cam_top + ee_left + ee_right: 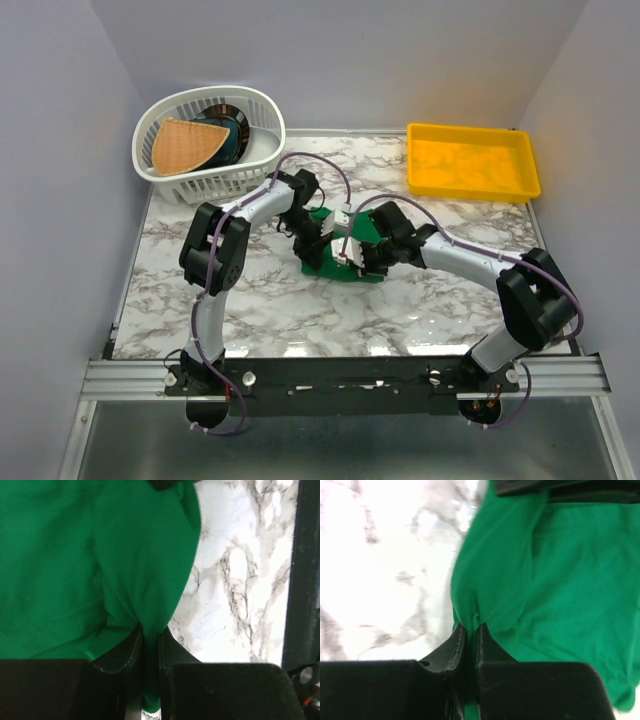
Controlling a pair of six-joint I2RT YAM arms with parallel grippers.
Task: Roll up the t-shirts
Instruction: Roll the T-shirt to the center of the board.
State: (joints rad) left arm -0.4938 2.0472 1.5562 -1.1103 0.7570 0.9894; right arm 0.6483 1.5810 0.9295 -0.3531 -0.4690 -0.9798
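We see left tool (149, 630) and right tool (468, 628) clamped on one edge of the green t-shirt (60, 570), presumably for even rolling.

Lab booth; blank walls (340, 60), marble tabletop (300, 315), aluminium rail (130, 376).

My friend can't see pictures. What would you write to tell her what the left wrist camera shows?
The left end effector is pinched shut on a bunched fold of the green t-shirt, which fills most of the picture. The white marble table shows on the right.
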